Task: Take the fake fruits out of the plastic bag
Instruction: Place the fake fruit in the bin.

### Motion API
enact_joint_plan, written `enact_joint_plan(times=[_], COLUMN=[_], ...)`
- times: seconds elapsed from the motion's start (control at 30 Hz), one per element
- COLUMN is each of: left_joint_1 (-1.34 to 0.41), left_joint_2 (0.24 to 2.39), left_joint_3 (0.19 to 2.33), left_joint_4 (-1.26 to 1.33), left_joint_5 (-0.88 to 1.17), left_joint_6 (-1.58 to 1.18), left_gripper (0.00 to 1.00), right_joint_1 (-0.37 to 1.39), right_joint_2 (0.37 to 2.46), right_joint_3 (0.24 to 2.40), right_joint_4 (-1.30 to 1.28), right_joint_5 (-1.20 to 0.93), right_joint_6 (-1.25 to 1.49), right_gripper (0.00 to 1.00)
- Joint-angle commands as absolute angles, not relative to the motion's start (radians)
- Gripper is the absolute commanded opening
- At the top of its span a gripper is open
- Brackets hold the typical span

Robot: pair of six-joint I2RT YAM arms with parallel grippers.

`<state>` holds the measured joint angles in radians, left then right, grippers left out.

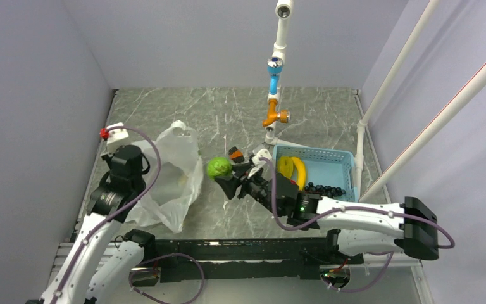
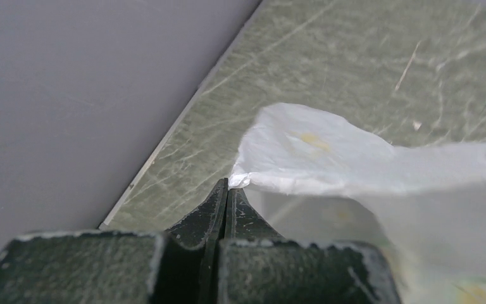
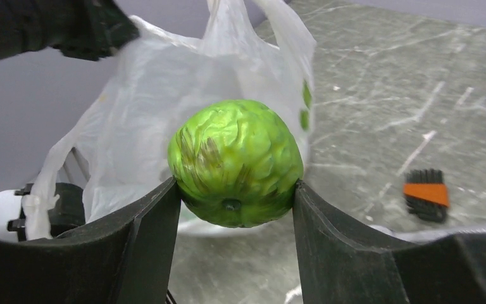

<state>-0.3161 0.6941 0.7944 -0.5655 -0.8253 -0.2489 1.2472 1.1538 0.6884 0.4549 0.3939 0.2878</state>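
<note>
1. Nearest, at the lower left of the top view, the left end effector (image 2: 227,190) was pressed together on a fold of the plastic bag (image 1: 174,171). Its wrist view showed the white film nipped between the meeting tips, with the bag's edge lifted off the table (image 1: 228,114).
2. Right of centre, the right end effector (image 3: 234,187) was clamped on the green bumpy fruit (image 3: 235,161), one finger at each flank. The fruit hung above the table, outside the bag and just beside its right edge.
3. The step in hand looked like carrying that fruit to the bag. The next move would call for a swing toward the left of the frame, away from the light blue basket (image 1: 332,170), which held the banana (image 1: 294,170) and the grape bunch (image 1: 324,189). The fruit would then go down into the bag and the fingers would spread.
4. Whether the bag held more fruit could not be told through the crinkled film.
5. On edges, the fruit would need to ride over the bag's right rim. A small orange-and-black brush (image 3: 426,193) lay on the table just behind the right end effector.
6. Farther back, a white pipe stand (image 1: 274,95) with an orange valve stood just behind the basket's upper-left corner. That left little slack on that side.
7. Farthest, the marble between bag and pipe stand offered open room. The left wall stood close to the bag and the left arm.
</note>
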Motion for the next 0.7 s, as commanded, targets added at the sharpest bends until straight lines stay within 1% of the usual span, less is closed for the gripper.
enact_joint_plan(times=[0.0, 0.07, 0.13, 0.3, 0.43, 0.6, 0.63, 0.67], left_joint_1=[-0.264, -0.243, -0.237, -0.233, -0.227, -0.197, -0.196, -0.196], left_joint_2=[0.563, 0.516, 0.511, 0.665, 0.822, 0.833, 0.824, 0.811], left_joint_3=[0.775, 0.749, 0.763, 0.853, 0.928, 0.859, 0.859, 0.855], left_joint_4=[-0.469, -0.392, -0.359, -0.367, -0.453, -0.458, -0.472, -0.479], left_joint_5=[-0.824, -0.802, -0.748, -0.676, -0.666, -0.576, -0.572, -0.575], left_joint_6=[-0.275, -0.222, -0.187, -0.158, -0.197, -0.205, -0.206, -0.207], left_gripper=[0.00, 0.00, 0.00, 0.00, 0.00, 0.00, 0.04, 0.12], right_joint_1=[1.244, 1.238, 1.224, 1.148, 1.068, 0.953, 0.934, 0.913], right_joint_2=[1.009, 0.938, 0.857, 0.732, 0.688, 0.708, 0.722, 0.736], right_joint_3=[0.616, 0.586, 0.566, 0.551, 0.561, 0.605, 0.615, 0.623], right_joint_4=[0.341, 0.300, 0.232, 0.019, -0.153, -0.390, -0.425, -0.449], right_joint_5=[0.520, 0.568, 0.648, 0.767, 0.842, 0.916, 0.923, 0.926], right_joint_6=[0.284, 0.293, 0.326, 0.425, 0.519, 0.693, 0.719, 0.744], right_gripper=[0.13, 0.13, 0.12, 0.14, 0.14, 0.13, 0.13, 0.13])
